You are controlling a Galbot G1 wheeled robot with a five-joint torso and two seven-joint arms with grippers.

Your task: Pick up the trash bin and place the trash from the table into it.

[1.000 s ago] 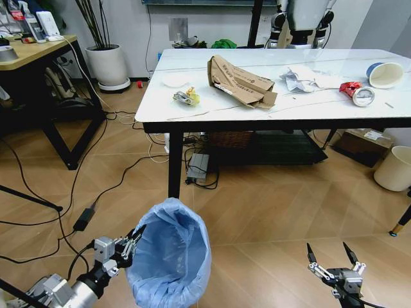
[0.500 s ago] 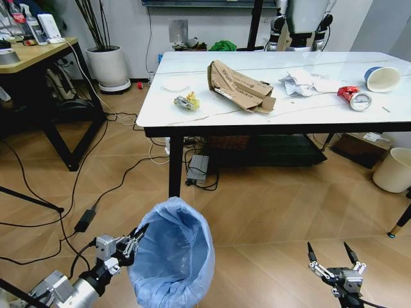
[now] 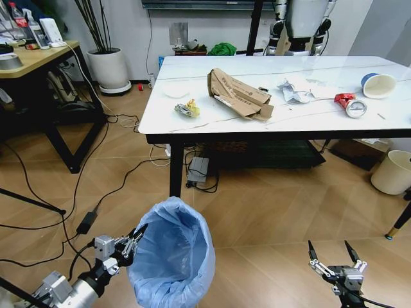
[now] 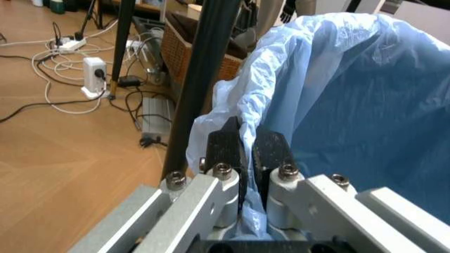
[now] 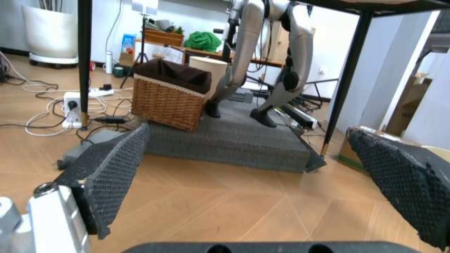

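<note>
Down at the bottom left of the head view, the left gripper (image 3: pixel 136 236) is pinched onto the rim of the trash bin (image 3: pixel 172 256), with the arm coming in low from the corner and angling up to the right. The wrist camera makes it pretty clear: both black fingers (image 4: pixel 226 147) sit nearly together with the crinkly light-blue bag squeezed between them, so it's clamped on the liner edge. The bin sits at the bottom centre of the frame, on or just above the wood floor, I can't tell which, on the near side of the table (image 3: pixel 276 115) and apart from it. Over at the bottom right, the right gripper (image 3: pixel 333 251) hangs low above the floor with its two pointy fingers spread wide and nothing in between; its own wrist view shows the textured pads (image 5: pixel 113 168) far apart too. All the trash is up on the white tabletop in the upper half of the frame: flattened cardboard (image 3: pixel 239 95) around the middle, a yellow wrapper (image 3: pixel 187 109) to its left, crumpled white paper (image 3: pixel 292 90) to the right, then a crushed red can and a blue-white cup (image 3: pixel 377 84) near the right edge.
</note>
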